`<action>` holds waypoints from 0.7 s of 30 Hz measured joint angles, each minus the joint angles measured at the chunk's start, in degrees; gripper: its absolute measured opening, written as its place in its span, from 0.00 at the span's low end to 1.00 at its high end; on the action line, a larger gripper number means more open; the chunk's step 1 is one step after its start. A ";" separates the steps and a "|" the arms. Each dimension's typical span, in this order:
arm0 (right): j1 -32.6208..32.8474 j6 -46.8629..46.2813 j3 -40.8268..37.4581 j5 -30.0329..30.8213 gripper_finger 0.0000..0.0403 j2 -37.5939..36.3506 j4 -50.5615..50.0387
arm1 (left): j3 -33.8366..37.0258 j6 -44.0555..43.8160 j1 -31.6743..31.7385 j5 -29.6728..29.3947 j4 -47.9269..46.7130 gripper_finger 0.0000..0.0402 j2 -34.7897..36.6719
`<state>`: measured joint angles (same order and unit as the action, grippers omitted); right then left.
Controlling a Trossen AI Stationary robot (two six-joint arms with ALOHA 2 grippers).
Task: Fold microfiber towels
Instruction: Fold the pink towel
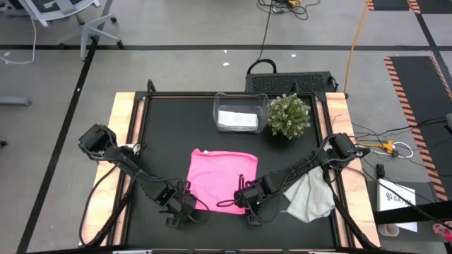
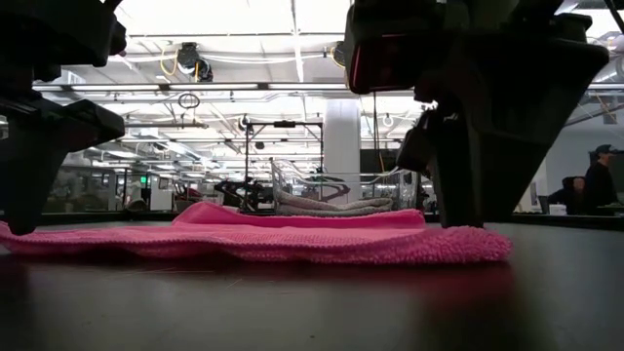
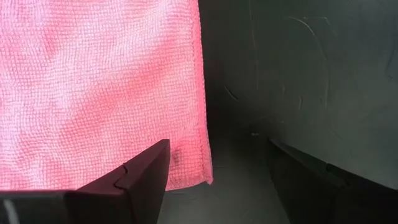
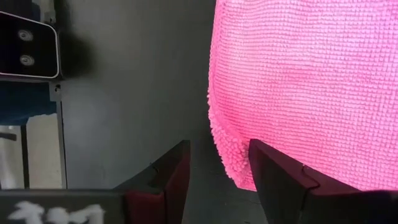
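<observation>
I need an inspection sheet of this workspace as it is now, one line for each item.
Surface: black table top, wooden side edges.
Job's things: pink towel spread flat at centre; pale towel crumpled near the right arm; white folded towel inside the clear bin.
Clutter: small potted plant beside the bin.
Hands: left hand open at the pink towel's near left corner; right hand open at its near right corner.
Cables: on the floor behind and right of the table.
Surroundings: person seated far off.
</observation>
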<state>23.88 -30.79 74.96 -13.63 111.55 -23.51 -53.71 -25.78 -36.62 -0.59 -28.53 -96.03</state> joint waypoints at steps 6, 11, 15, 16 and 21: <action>0.92 0.22 0.00 0.00 0.39 0.00 -0.03 | -0.02 0.61 0.00 -1.57 -1.48 0.58 0.00; 1.05 1.69 0.00 0.14 0.39 0.00 -0.05 | -0.02 1.93 -0.04 -2.56 -1.54 0.56 0.00; 0.99 3.12 0.00 0.22 0.39 0.00 -0.07 | -0.02 2.60 -0.04 -2.57 -1.52 0.56 0.00; 1.00 3.41 0.00 0.22 0.39 0.00 -0.08 | -0.02 2.60 -0.04 -2.57 -1.52 0.56 0.00; 0.99 4.54 0.00 0.20 0.39 0.00 -0.09 | -0.02 1.41 -0.04 -4.20 -1.52 0.55 0.02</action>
<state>24.86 -26.25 74.96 -13.42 111.55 -23.59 -53.74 -24.37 -36.67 -4.79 -30.04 -96.01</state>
